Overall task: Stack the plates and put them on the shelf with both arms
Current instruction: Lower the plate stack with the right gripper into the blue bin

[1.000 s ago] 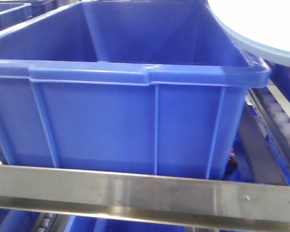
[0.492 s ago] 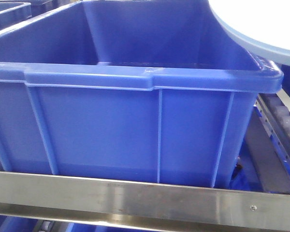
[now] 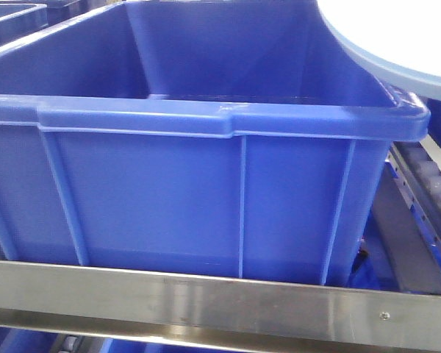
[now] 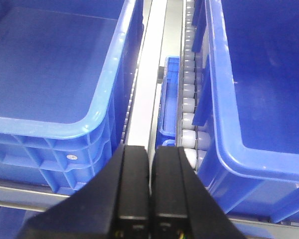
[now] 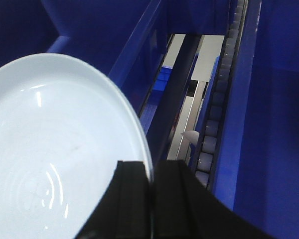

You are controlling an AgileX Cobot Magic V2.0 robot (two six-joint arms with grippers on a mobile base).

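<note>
Right claw (image 5: pixel 152 199) clamped on plate (image 5: pixel 55 149) rim.
Left claw (image 4: pixel 150 164) closed, empty, blue bins (image 4: pixel 50 74) at 10 and 2 o'clock.

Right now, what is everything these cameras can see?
Bins: at least two, blue plastic, one large bin filling the front view, another left of the rail.
Plate: one visible, pale bluish-white, gripped at its rim, over a bin.
Shelf bar: one, shiny metal, under the large bin.
Roller track: one, pale rollers, between the bins.
Left hand: black, shut, empty.
Right hand: black, shut on the plate.
</note>
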